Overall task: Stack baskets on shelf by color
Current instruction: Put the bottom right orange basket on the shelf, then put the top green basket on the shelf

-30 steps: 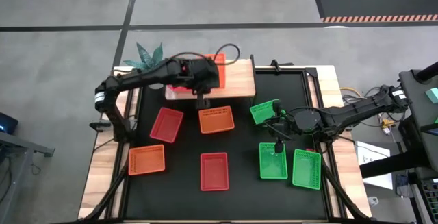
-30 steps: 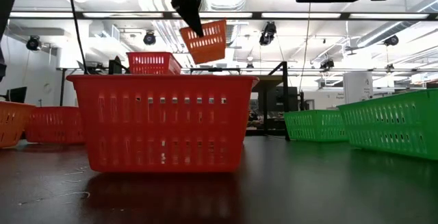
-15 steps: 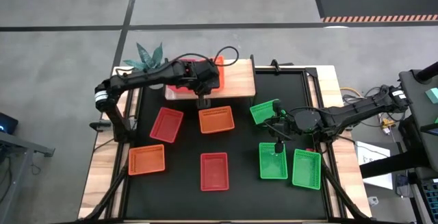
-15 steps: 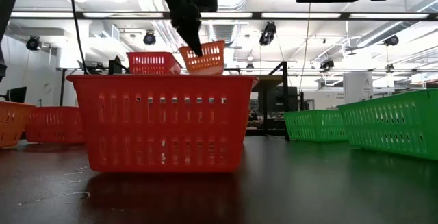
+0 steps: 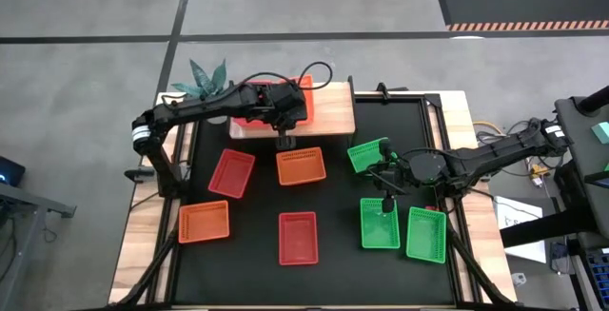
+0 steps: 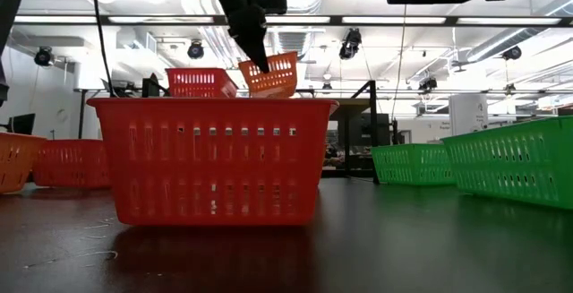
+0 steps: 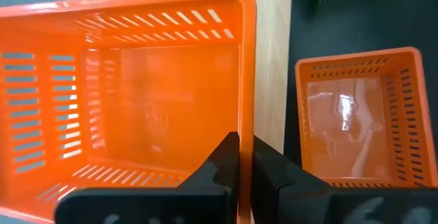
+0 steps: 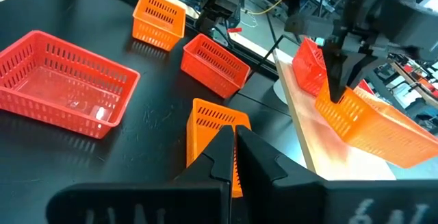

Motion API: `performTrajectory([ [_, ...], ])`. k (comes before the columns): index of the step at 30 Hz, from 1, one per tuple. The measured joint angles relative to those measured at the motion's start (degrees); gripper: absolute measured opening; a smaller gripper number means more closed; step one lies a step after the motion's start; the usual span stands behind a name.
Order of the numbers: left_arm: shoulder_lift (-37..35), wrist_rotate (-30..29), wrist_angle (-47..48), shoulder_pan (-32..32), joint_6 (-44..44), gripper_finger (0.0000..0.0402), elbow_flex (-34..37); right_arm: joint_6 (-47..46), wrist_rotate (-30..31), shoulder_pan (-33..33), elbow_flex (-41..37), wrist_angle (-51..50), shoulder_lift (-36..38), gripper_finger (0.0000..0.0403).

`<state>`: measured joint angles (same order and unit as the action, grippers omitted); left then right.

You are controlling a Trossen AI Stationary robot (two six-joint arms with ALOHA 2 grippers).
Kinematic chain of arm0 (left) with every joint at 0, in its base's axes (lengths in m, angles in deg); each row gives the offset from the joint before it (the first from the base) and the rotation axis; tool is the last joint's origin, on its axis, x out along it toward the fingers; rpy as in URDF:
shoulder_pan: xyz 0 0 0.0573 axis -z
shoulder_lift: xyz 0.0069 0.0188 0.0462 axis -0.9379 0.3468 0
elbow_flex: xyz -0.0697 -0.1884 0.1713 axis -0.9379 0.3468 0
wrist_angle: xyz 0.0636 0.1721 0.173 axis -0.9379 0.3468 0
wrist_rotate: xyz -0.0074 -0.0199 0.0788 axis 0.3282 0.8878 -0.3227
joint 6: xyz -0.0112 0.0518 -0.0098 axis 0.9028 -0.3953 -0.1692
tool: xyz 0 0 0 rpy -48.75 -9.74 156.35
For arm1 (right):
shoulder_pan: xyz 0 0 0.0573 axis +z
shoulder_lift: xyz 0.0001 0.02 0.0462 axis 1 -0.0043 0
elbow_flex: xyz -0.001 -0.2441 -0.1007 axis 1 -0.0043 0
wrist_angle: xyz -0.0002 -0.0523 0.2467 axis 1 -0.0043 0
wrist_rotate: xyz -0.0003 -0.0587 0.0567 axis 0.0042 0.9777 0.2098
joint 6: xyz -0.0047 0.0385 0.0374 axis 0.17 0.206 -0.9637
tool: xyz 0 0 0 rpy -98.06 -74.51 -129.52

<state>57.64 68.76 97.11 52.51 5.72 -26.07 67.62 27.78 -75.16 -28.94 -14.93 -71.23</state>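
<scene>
My left gripper [image 5: 283, 132] hangs over the light wooden shelf [image 5: 333, 111], shut on an orange basket [image 5: 304, 97] that sits tilted above the board [image 8: 308, 135]. A red basket [image 5: 245, 119] stands on the shelf's left part. Two red baskets [image 5: 232, 172] [image 5: 297, 238] and two orange ones [image 5: 301, 165] [image 5: 204, 222] rest on the black table. My right gripper [image 5: 386, 197] is shut and touches nothing. It hovers above three green baskets [image 5: 367, 154] [image 5: 379, 223] [image 5: 426, 233] on the table's right. My left gripper pinches the orange basket's side wall [image 7: 244, 125] near one corner, one finger [image 7: 222, 162] inside the basket and one [image 7: 274, 169] outside. The fingers come from above, pointing down. The basket [image 8: 369, 125] hangs tilted below them; whether its low end touches the shelf, I cannot tell.
A green plant [image 5: 202, 76] stands at the table's far left corner beside the shelf. A large red basket [image 6: 210, 159] fills the low view's foreground. Bare wood shows on the shelf's right part [image 5: 335, 123]. Cables run near the right arm's base [image 5: 495, 130].
My left gripper has come down toward the shelf, still shut on the orange basket. The basket has dropped with it and stays tilted, now about level with the red basket on the shelf.
</scene>
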Motion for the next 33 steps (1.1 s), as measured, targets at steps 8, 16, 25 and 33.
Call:
performTrajectory([
  [8, 0.56, 0.04, 0.42, -0.21, 0.99, 0.0, -0.05, 0.02, 0.0, 0.0, 0.0, -0.04, 0.0, 0.0009],
  [16, 0.55, 0.13, 0.37, -0.31, 1.11, 0.0037, -0.04, 0.02, 0.0, 0.0, 0.0, -0.04, 0.0, 0.0009],
  [25, 0.29, 0.15, -0.23, 0.12, 1.18, 0.0083, -1.94, -0.37, 0.0, 0.0, 0.0, -0.1, 0.0, 0.0009],
  [33, -4.94, 0.59, 1.15, 3.41, 4.66, 0.0083, -0.59, -1.97, 0.0, 0.0, 0.0, -0.2, 0.0, 0.0009],
])
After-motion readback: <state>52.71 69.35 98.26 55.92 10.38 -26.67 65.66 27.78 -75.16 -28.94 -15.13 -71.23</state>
